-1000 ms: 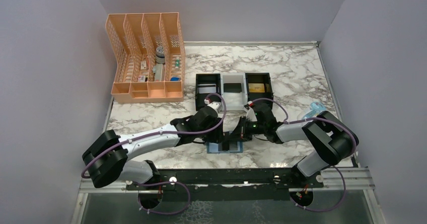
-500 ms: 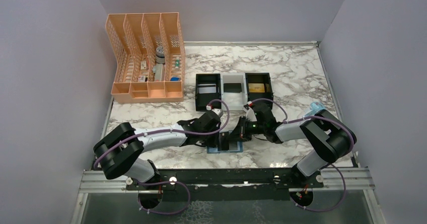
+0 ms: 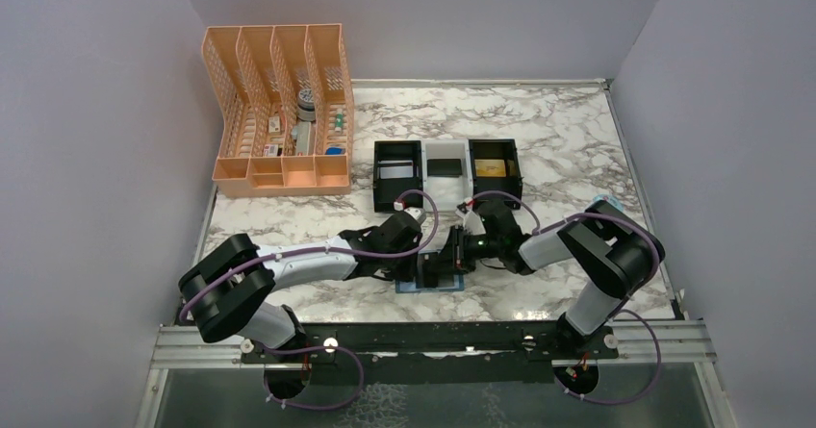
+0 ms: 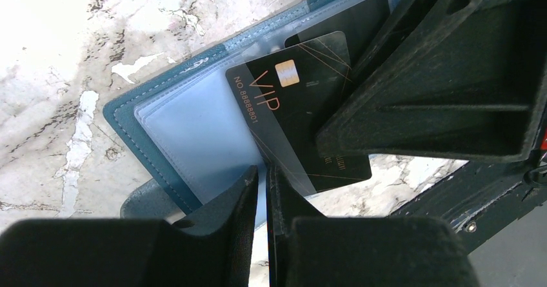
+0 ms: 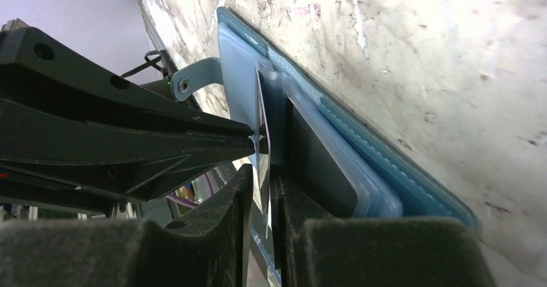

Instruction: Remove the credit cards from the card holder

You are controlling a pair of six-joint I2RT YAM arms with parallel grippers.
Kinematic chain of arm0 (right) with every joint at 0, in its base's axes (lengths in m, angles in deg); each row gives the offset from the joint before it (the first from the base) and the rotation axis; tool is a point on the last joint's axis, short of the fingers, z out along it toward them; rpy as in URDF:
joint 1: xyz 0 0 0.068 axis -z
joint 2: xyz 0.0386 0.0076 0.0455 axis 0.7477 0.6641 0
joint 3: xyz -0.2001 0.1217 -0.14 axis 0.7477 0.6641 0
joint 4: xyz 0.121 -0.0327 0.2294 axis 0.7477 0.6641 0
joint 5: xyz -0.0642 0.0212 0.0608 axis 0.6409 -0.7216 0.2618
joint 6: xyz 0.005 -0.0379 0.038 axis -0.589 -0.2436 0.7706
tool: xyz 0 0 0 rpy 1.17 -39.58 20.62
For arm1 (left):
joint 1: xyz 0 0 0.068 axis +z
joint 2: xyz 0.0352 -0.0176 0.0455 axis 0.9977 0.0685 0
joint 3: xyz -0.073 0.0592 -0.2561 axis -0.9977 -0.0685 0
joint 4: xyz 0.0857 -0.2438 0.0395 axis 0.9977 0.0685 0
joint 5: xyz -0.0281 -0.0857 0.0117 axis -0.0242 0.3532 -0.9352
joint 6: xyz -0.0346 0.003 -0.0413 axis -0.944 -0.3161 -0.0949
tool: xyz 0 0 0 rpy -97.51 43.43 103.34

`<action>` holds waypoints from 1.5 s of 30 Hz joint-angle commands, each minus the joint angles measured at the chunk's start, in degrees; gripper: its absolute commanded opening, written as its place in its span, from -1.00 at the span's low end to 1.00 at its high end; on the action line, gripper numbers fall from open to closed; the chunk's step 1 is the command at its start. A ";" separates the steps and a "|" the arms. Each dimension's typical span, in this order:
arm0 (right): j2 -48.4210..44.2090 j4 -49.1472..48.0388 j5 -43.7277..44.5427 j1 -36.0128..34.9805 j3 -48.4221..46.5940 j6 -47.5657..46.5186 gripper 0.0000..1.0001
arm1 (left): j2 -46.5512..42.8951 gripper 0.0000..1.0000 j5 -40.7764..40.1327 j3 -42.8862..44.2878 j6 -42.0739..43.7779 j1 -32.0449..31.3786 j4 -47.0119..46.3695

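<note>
The teal-blue card holder lies open on the marble near the front edge, mostly hidden under both grippers. In the left wrist view its clear pocket panels show a black VIP card pulled partly out and askew, with a second dark card behind it in the pocket. My left gripper is shut on the pale blue pocket panel's edge. My right gripper is slightly open around the black card, seen edge-on, beside the holder. From above, the left gripper and right gripper meet over the holder.
A black-and-white three-compartment tray stands behind the grippers, with a silver-grey card on the left, a dark one in the middle, and a gold card on the right. An orange mesh organizer stands at the back left.
The left arm has dropped lower and stretched toward the holder. The right gripper has shifted slightly over the holder. The holder has stayed in place.
</note>
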 commanded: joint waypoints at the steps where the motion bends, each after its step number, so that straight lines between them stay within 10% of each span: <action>1: 1.17 -1.57 0.27 -1.48 -1.45 -0.08 -0.67 | 0.56 -0.71 -2.03 -1.77 0.80 -0.38 1.56; 6: -0.85 1.21 3.73 -1.70 -1.16 -0.58 -0.96 | 0.19 -0.72 -2.26 -1.81 0.69 -0.39 1.63; 19: -14.97 20.04 15.30 -1.60 -2.52 -9.02 -0.98 | -1.57 -0.72 -4.64 -0.90 1.06 -0.37 3.96; 34: -30.60 29.86 31.95 -1.61 -2.11 -12.05 -0.98 | -8.07 0.12 2.06 4.02 2.04 -0.20 -0.34; 39: -38.98 36.40 44.09 -1.61 -0.81 -9.47 -0.98 | -3.14 0.13 10.69 2.96 -0.47 -0.28 -7.67; 45: -43.67 37.58 47.14 -1.59 -0.14 -10.77 -0.98 | 2.77 -0.09 3.03 3.09 1.05 -0.28 -1.25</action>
